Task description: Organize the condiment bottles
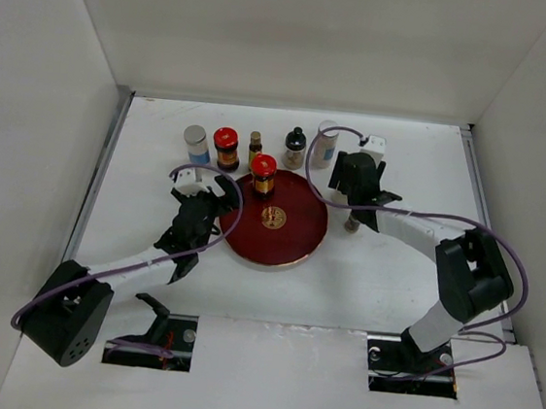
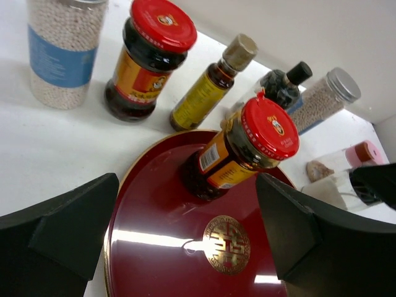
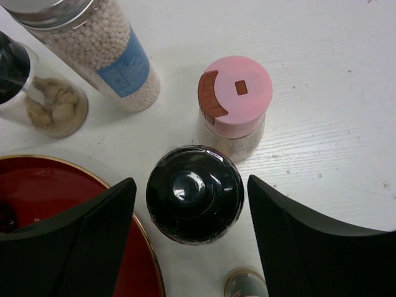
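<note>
The right pincer [image 3: 192, 185] is spread apart, its fingers [image 3: 74, 241] standing either side of a black-domed bottle [image 3: 195, 195] seen from above. A sliver of gap shows on each side, so nothing is clamped. That bottle stands on the table [image 3: 322, 142], just outside the rim of the red tray [image 3: 68, 179]. Just beyond it is the pink-capped bottle [image 3: 235, 99], also on the table. Farther out stand a silver-lidded cylinder [image 3: 93, 43] of pale pellets with a blue label and, beside it, a clear jar [image 3: 52, 111] of beige chunks under a black cap.

The left pincer [image 2: 185, 192] is also spread and holds nothing, its fingers [image 2: 68, 235] high over the near side of the tray. Ahead of the gap, apart from both fingers, a red-lidded jar [image 2: 238, 151] stands upright on the tray, towards its far edge and beyond the gold emblem [image 2: 226, 244].

Behind the tray a row stands on the table. From the left it holds a second pellet cylinder [image 1: 196, 145], a second red-lidded jar [image 1: 225, 148], a slim yellow-labelled bottle [image 1: 256, 147], then the chunk jar and the first cylinder
</note>
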Available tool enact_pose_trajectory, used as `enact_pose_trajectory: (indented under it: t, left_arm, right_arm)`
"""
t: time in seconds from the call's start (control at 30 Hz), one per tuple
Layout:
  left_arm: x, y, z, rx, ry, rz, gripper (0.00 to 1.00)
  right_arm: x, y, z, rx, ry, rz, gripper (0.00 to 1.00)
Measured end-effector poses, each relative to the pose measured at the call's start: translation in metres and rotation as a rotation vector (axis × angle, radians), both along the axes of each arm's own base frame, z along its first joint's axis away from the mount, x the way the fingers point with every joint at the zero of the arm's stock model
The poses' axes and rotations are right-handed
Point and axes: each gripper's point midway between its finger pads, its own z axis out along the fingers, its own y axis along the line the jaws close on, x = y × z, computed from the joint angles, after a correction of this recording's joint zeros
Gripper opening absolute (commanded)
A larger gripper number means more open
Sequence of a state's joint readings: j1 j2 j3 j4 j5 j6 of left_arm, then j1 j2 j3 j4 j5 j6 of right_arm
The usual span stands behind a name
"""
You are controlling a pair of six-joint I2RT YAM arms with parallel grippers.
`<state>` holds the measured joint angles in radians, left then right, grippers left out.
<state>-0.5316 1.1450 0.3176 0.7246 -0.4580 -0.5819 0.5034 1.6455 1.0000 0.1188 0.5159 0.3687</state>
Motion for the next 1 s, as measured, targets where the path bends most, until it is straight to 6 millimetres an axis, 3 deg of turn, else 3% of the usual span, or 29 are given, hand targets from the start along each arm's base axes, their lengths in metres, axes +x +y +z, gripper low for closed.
enact_pose_trajectory:
  t: [0.23, 0.43, 0.5, 0.6, 0.73, 0.8, 0.9, 1.0]
  left_arm:
    - [0.001, 0.003, 0.004, -0.016, -0.014, 0.007, 0.96]
    - [0.003, 0.010, 0.006, -0.021, -0.019, 0.028, 0.95]
    - [0.003, 0.014, 0.007, -0.024, -0.023, 0.038, 0.95]
    - [0.002, 0.024, 0.009, -0.035, -0.034, 0.060, 0.94]
    - [0.000, 0.043, 0.011, -0.063, -0.048, 0.110, 0.93]
    - [0.000, 0.049, 0.010, -0.076, -0.047, 0.129, 0.93]
    - [0.000, 0.052, 0.009, -0.090, -0.044, 0.140, 0.92]
    - [0.000, 0.053, 0.008, -0.099, -0.041, 0.143, 0.92]
  right_arm:
    - [0.002, -0.006, -0.004, -0.013, 0.016, -0.010, 0.55]
    - [0.002, -0.008, 0.001, -0.012, 0.012, -0.012, 0.54]
    - [0.000, -0.007, 0.011, -0.001, -0.007, -0.005, 0.54]
    - [-0.004, -0.003, 0.042, 0.035, -0.070, 0.016, 0.54]
    - [-0.016, 0.016, 0.087, 0.099, -0.168, 0.072, 0.54]
    - [-0.019, 0.032, 0.098, 0.124, -0.192, 0.115, 0.53]
    - [-0.024, 0.058, 0.097, 0.145, -0.182, 0.182, 0.53]
    - [-0.027, 0.083, 0.082, 0.146, -0.144, 0.244, 0.53]
